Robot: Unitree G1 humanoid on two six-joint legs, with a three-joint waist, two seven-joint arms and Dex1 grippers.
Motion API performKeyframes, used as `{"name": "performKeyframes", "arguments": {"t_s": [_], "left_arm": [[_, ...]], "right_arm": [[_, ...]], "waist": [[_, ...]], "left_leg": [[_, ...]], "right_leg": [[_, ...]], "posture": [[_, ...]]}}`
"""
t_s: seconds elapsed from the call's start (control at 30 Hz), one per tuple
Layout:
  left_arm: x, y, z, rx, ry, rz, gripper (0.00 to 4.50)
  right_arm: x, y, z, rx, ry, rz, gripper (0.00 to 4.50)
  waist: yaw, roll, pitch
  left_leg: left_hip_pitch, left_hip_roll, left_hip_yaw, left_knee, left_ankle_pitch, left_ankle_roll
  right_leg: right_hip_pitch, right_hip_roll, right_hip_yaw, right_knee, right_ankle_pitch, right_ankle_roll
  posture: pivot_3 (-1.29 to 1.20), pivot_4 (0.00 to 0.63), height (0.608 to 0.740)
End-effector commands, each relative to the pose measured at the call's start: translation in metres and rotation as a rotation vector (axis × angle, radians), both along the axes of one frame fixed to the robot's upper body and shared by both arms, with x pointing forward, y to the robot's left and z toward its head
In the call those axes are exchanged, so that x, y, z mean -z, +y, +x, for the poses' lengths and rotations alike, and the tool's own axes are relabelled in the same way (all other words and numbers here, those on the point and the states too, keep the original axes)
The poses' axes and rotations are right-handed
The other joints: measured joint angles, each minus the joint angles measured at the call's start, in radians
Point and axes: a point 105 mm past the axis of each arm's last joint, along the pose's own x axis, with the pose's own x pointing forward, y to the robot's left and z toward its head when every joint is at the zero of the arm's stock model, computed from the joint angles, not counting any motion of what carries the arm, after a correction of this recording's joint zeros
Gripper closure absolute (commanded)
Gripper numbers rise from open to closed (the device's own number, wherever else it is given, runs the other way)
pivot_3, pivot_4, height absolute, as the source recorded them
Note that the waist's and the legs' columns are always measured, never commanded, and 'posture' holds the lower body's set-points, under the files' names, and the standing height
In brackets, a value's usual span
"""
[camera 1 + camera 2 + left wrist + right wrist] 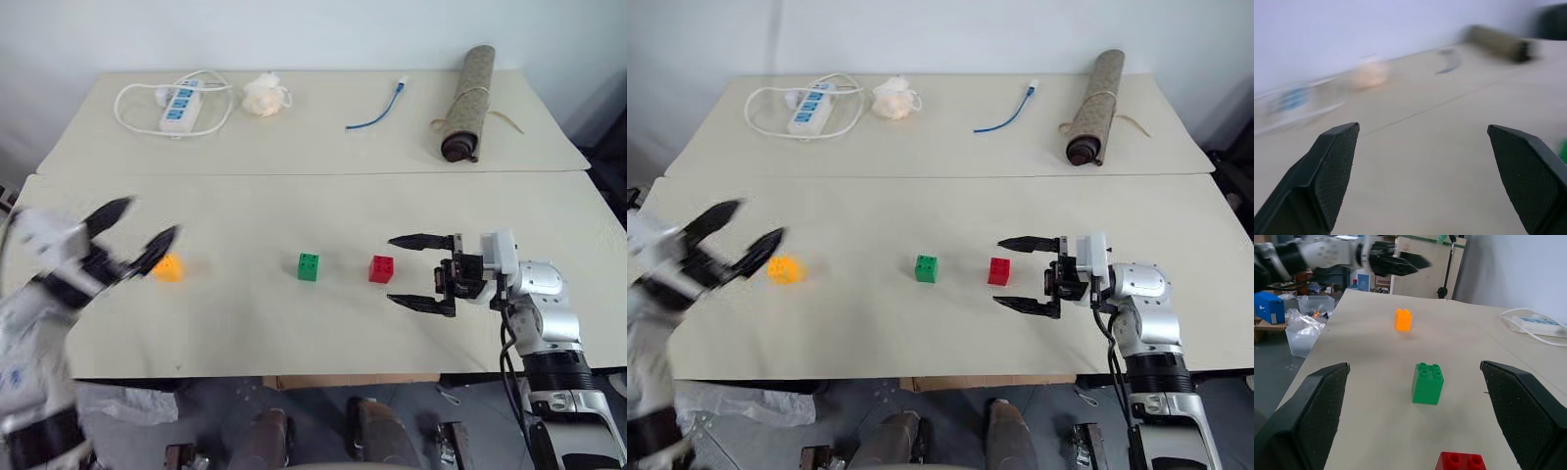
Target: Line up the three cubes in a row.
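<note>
Item: small red studded plastic cube (381, 268), beside green studded plastic cube (308, 266); yellow-orange studded plastic cube (168, 267) far off. Right pincer (421, 271) released: approach squarely. Left pincer (132, 244) released.

Three cubes (308, 266) in row on table (294, 323) (power strip (179, 106) behind).

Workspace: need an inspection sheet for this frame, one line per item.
Surface: beige table, seam across the middle.
Job's things: yellow-orange cube, green cube, red cube roughly in a row, orange farther off.
Clutter: rolled mat, crumpled white wad.
Grippers: left hand open beside the orange cube; right hand open beside the red one.
Cables: power strip, blue cable.
Surroundings: white wall behind.
</note>
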Motion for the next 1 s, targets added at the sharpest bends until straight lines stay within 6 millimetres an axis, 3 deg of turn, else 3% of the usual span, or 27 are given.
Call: {"name": "performKeyframes", "arguments": {"t_s": [0.03,0.2,0.3,0.5,0.67,0.8,1.0], "left_arm": [[0.007,0.036,-0.052,-0.260,-0.046,-0.019,0.04],[0.056,0.050,-0.108,-0.463,0.070,-0.134,0.04],[0.073,0.041,-0.115,-0.447,0.120,-0.155,0.04],[0.070,0.005,-0.089,-0.342,0.109,-0.170,0.04],[0.065,-0.026,-0.031,-0.362,0.096,-0.178,0.04],[0.072,-0.041,0.002,-0.352,0.146,-0.247,0.04],[0.075,-0.040,0.023,-0.386,0.163,-0.283,0.04]], "right_arm": [[-0.009,0.010,-0.005,-0.074,-0.059,0.017,0.00],[-0.016,0.018,-0.007,-0.114,-0.106,0.030,0.00],[-0.013,0.018,-0.007,-0.112,-0.105,0.034,0.00],[-0.009,0.015,-0.005,-0.113,-0.099,0.031,0.00],[-0.002,0.010,-0.005,-0.096,-0.079,0.021,0.00],[0.001,0.011,-0.009,-0.093,-0.066,0.013,0.00],[0.000,0.012,-0.014,-0.082,-0.056,0.011,0.00]], "waist": [[0.000,-0.001,0.000],[0.016,-0.002,0.000],[0.026,-0.004,-0.001],[0.023,-0.004,-0.001],[0.027,-0.003,-0.001],[0.023,-0.003,-0.001],[0.009,-0.003,-0.001]], "left_leg": [[0.001,0.000,0.001,-0.001,0.000,0.000],[0.004,0.000,0.000,0.000,-0.001,0.001],[0.005,0.000,0.000,0.000,-0.002,0.002],[0.005,0.000,0.000,-0.001,-0.002,0.002],[0.005,0.000,0.001,-0.003,-0.002,0.001],[0.005,0.000,0.001,-0.003,-0.002,0.000],[0.004,0.001,0.002,-0.005,-0.002,0.000]], "right_leg": [[0.001,0.000,0.000,0.000,0.000,0.000],[0.006,-0.002,0.000,-0.006,0.000,0.000],[0.007,-0.002,0.000,-0.007,0.000,0.000],[0.006,-0.002,0.001,-0.007,0.000,0.000],[0.005,0.000,0.001,-0.007,0.000,0.000],[0.004,0.001,0.001,-0.006,0.000,0.000],[0.003,0.002,0.001,-0.007,0.000,0.000]], "posture": [[0.00,0.150,0.740],[0.00,0.150,0.740],[0.00,0.150,0.740],[0.00,0.150,0.740],[0.00,0.150,0.740],[0.00,0.150,0.740],[0.00,0.150,0.740]]}}
